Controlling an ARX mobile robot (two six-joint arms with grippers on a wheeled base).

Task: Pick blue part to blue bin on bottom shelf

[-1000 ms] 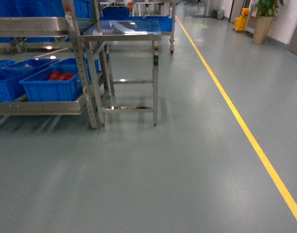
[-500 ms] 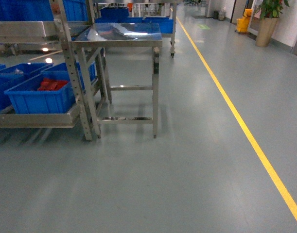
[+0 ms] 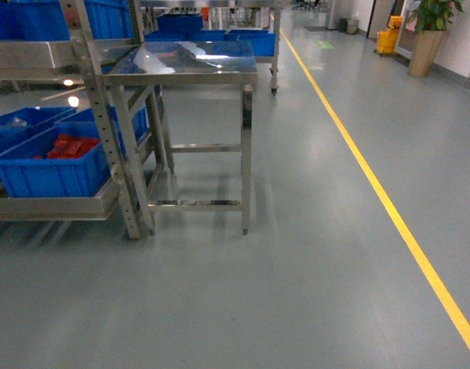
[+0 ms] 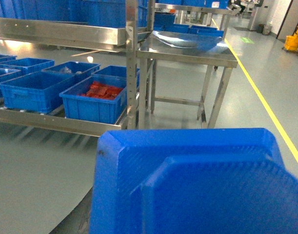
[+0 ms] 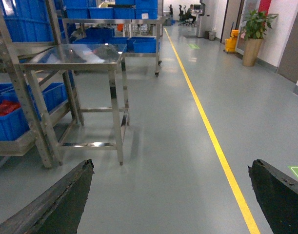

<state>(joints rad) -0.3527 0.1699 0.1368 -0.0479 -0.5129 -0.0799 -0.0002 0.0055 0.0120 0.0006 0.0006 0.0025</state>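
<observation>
You're facing the rack from the aisle, with the steel table just right of it. The bottom shelf holds blue bins; the nearest bin carries red pieces, so judge which one is meant. A large blue part fills the left wrist view, apparently carried for the drop, though the left gripper itself is hidden and its grip can't be told. The right gripper is spread wide and empty, pointing forward at about table height.

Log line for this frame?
phase: driving toward rack | right pincer: open, empty | blue bin on bottom shelf: red parts inside | steel table: beside rack
</observation>
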